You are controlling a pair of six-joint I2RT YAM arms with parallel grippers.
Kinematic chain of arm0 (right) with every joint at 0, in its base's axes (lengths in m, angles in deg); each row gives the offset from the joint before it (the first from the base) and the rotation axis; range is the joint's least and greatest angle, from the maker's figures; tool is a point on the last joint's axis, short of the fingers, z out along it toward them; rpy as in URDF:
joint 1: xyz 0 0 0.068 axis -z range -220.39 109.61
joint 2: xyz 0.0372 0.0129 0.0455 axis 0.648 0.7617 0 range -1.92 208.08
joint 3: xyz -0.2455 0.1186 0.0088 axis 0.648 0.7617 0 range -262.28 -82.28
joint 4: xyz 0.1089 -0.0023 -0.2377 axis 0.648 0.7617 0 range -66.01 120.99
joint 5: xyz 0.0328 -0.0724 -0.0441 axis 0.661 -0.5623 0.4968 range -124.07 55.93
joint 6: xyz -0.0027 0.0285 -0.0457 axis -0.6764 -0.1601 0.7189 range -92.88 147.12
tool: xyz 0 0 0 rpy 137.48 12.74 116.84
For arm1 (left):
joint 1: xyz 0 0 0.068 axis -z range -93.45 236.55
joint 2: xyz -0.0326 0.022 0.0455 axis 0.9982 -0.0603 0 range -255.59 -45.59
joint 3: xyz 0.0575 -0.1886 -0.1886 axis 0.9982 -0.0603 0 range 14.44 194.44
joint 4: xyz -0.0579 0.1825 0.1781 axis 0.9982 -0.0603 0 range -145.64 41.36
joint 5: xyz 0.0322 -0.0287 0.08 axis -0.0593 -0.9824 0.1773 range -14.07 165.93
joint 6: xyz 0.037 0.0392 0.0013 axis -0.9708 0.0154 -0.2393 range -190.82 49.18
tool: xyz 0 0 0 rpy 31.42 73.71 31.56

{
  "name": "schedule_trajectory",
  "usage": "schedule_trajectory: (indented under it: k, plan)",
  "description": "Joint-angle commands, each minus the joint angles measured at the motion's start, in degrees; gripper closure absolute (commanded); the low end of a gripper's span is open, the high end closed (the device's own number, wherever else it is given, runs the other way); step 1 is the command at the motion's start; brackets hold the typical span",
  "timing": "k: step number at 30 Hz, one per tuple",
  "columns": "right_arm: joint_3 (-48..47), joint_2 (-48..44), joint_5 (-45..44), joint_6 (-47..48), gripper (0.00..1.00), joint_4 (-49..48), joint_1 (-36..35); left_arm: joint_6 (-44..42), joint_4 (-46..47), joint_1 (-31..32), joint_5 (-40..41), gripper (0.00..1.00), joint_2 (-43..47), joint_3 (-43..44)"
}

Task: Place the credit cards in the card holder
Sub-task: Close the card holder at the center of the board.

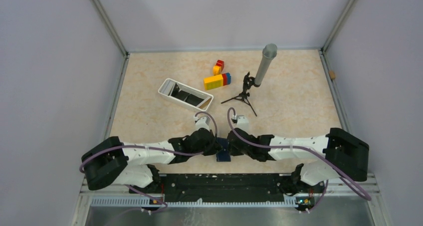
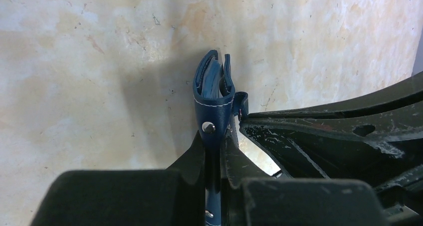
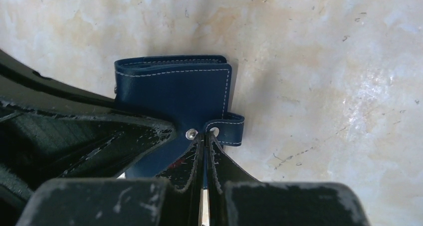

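The navy-blue card holder (image 1: 223, 151) is folded shut and held on edge just above the table near the front centre, between both grippers. My left gripper (image 1: 215, 146) is shut on its body. In the left wrist view the card holder (image 2: 213, 94) shows edge-on, clamped between my left gripper's (image 2: 219, 148) fingers. My right gripper (image 1: 231, 147) is shut on the holder's snap strap (image 3: 227, 128). In the right wrist view the card holder (image 3: 174, 86) shows its stitched face beyond my right gripper (image 3: 203, 141). Dark credit cards (image 1: 187, 95) lie in the white tray.
The white tray (image 1: 167, 91) lies at the back left of centre. Yellow, red and blue toy blocks (image 1: 217, 80) lie behind it. A small black tripod (image 1: 244, 92) holding a grey cylinder (image 1: 265, 64) stands to the right of them. Walls enclose the table.
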Motion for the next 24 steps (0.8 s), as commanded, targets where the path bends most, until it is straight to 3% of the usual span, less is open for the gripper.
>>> schedule_trajectory:
  k: [1,9,24]
  plan:
    - [2.18,-3.36,3.25,2.45,1.00,-7.78,0.62,-5.61,-10.00,0.30,-0.37,1.00,-3.38,-0.93]
    - [5.76,-7.28,6.32,3.59,1.00,-11.43,2.41,-8.25,-12.50,0.17,-1.74,1.00,-6.67,2.04]
    - [4.98,-9.07,10.14,6.50,1.00,-5.71,4.84,-10.49,-13.59,-0.95,-3.57,1.00,-8.77,3.59]
